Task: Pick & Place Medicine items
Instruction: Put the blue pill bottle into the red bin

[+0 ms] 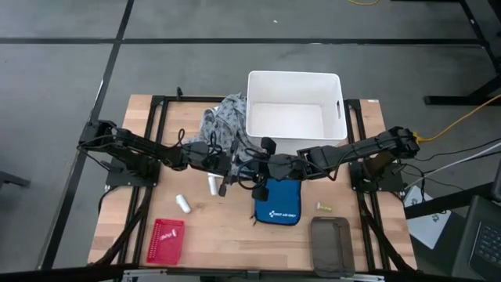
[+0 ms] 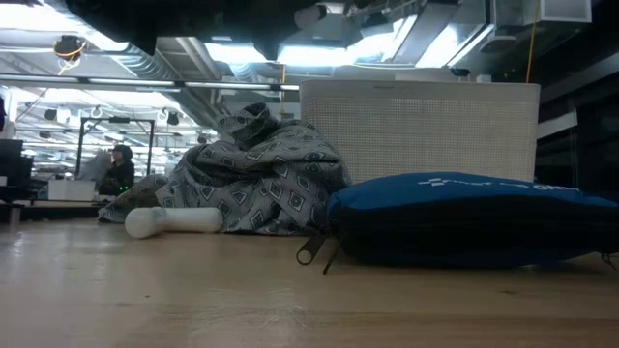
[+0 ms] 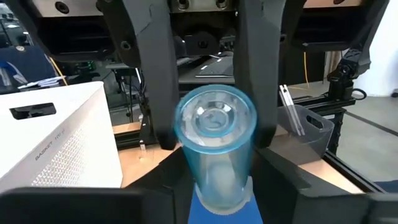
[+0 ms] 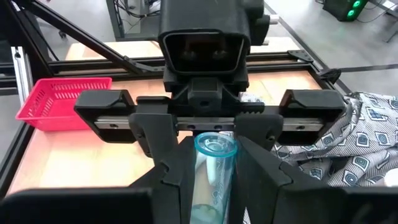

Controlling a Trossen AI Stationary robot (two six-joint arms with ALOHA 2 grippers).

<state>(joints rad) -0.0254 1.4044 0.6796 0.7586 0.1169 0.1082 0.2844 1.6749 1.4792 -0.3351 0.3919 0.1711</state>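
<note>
A clear blue tube (image 3: 214,143) with something white inside is held in the air between my two grippers, which meet at the table's middle, just left of a blue pouch (image 1: 278,205). My left gripper (image 1: 228,168) and my right gripper (image 1: 254,168) face each other, and both are shut on the tube; it also shows in the right wrist view (image 4: 213,168). Two white bottles (image 1: 211,184) (image 1: 182,204) lie on their sides on the table. A small yellowish bit (image 1: 323,207) lies right of the pouch. My left gripper pinches the tube between its two fingers (image 3: 168,193), on the tube's sides toward one end (image 3: 217,193). It comes level from the table's left. The tube is lifted clear of the table. My right gripper pinches the tube's sides (image 4: 211,186) between its two fingers (image 4: 261,180), slanting down from the table's right. In the left wrist view its fingers (image 3: 261,93) stand on either side of the tube's round end (image 3: 214,118).
A white bin (image 1: 337,117) stands at the far middle, with a crumpled grey patterned cloth (image 1: 225,117) at its left. A red basket (image 1: 164,239) sits at the near left and a grey flat thing (image 1: 330,244) at the near right.
</note>
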